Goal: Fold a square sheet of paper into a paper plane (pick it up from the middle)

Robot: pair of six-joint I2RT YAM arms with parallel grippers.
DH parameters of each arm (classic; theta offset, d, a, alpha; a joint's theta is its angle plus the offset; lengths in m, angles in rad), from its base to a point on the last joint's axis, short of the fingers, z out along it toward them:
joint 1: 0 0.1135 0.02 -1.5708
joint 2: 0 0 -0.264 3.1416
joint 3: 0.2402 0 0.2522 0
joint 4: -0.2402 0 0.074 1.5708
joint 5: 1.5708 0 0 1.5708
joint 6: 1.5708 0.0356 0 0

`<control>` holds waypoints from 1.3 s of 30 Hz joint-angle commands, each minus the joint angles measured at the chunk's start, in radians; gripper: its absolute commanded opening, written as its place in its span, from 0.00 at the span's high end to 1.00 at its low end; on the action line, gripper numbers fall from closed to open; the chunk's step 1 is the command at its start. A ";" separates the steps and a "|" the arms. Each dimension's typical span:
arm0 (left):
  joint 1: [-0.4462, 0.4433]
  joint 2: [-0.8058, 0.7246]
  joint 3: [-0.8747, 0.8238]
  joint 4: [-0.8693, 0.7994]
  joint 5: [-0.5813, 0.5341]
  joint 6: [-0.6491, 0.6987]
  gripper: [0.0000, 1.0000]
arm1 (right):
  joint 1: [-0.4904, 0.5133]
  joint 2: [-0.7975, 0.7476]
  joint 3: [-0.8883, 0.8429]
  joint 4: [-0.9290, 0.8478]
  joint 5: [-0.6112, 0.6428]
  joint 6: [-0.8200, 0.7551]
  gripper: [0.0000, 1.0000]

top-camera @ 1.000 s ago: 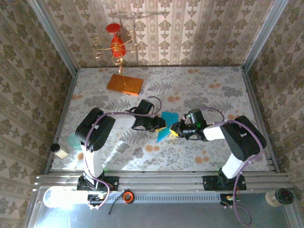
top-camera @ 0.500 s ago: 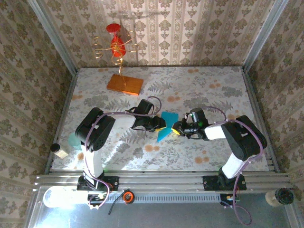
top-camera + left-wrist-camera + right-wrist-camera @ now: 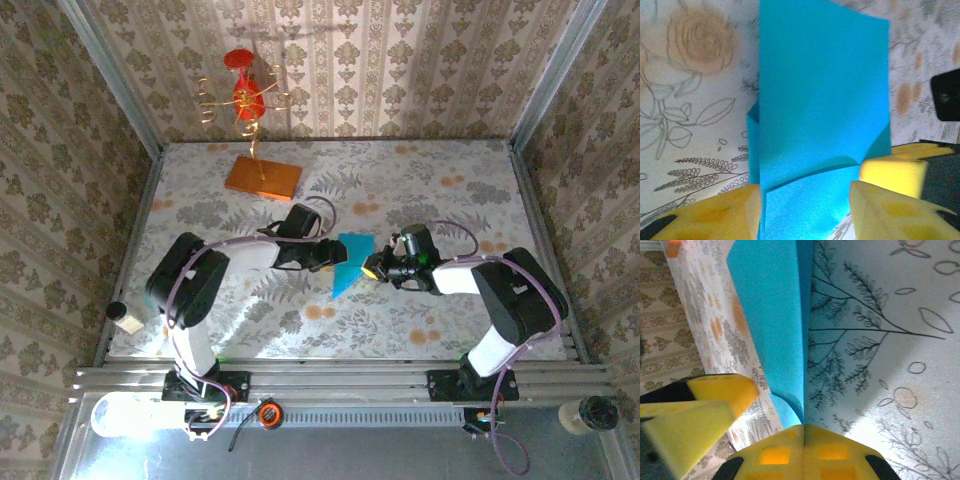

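The square sheet of paper (image 3: 350, 265), cyan-blue and folded over on itself, lies mid-table between my two grippers. My left gripper (image 3: 335, 256) is at its left side. In the left wrist view the sheet (image 3: 825, 90) stretches away from between the yellow fingers of that gripper (image 3: 805, 200), whose jaws stand apart on either side of it. My right gripper (image 3: 372, 268) is at the right side. In the right wrist view its pads (image 3: 804, 429) are pressed together on the sheet's folded edge (image 3: 772, 315).
An orange slab (image 3: 263, 178) lies at the back left with a red and gold wire ornament (image 3: 244, 95) standing on it. A small white object (image 3: 127, 322) sits at the table's left edge. Patterned walls close in three sides.
My left gripper's jaws have widened and the left arm has shifted slightly away from the near edge. My right gripper has closed fully on the paper's edge.
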 commanded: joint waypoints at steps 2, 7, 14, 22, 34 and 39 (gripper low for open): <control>-0.017 -0.114 -0.046 -0.011 -0.121 0.103 0.41 | 0.009 -0.057 0.027 -0.078 0.050 0.018 0.94; -0.048 -0.212 -0.135 -0.005 -0.251 0.208 0.10 | 0.010 -0.065 0.049 -0.133 0.052 0.012 0.94; -0.125 -0.275 -0.168 -0.063 -0.432 0.324 0.00 | 0.030 -0.057 0.086 -0.199 0.067 0.029 0.95; -0.280 -0.228 -0.118 -0.071 -0.631 0.510 0.01 | 0.056 -0.021 0.127 -0.223 0.081 0.077 0.97; -0.354 -0.138 -0.076 0.007 -0.640 0.713 0.07 | 0.060 -0.009 0.132 -0.239 0.089 0.116 0.96; -0.358 -0.100 -0.070 0.031 -0.625 0.761 0.13 | 0.060 -0.002 0.125 -0.216 0.082 0.133 0.96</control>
